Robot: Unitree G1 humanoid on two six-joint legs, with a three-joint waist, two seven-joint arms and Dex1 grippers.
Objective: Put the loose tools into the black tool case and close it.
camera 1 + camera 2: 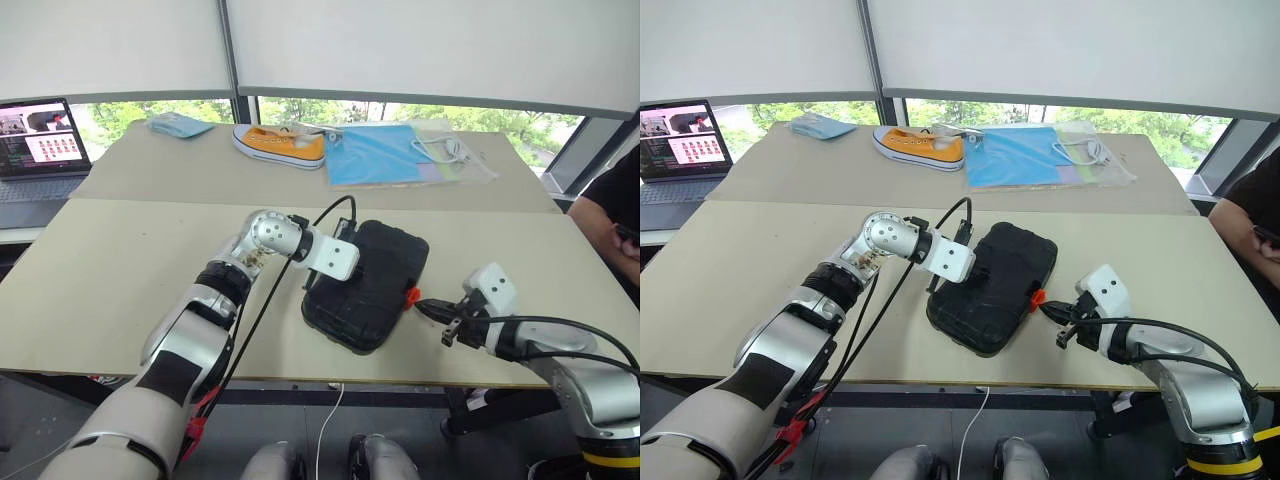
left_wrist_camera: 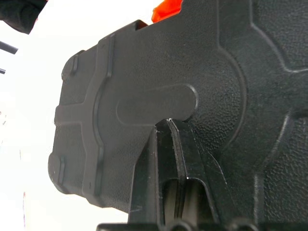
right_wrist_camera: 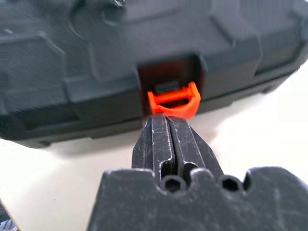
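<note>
Left eye view shows the black tool case (image 1: 368,285) lying with its lid down near the front edge of the bench (image 1: 110,270), no loose tools lying on the bench around it, so the packing looks done and what seems left is securing the orange latch (image 1: 410,295). The left hand (image 1: 345,262) rests on the lid at the case's left side, while the right hand (image 1: 432,308) sits just beside the latch, fingers pressed together and holding nothing. Right eye view gives the same layout: the front bench edge runs close under the case, with bare surface to its left and behind it; a yellow shoe (image 1: 919,146), a blue folder (image 1: 1020,155) and a laptop (image 1: 680,150) lie well apart at the back, and a person's dark sleeve (image 1: 1250,215) sits at the right side (worth minding on any wide swing). Left wrist view shows its fingers (image 2: 166,163) closed together, tips against the textured lid, apparently pressing it down. Right wrist view shows the closed fingers (image 3: 168,142) right at the latch, which still tilts outward from its recess, so I judge it not yet snapped home.
</note>
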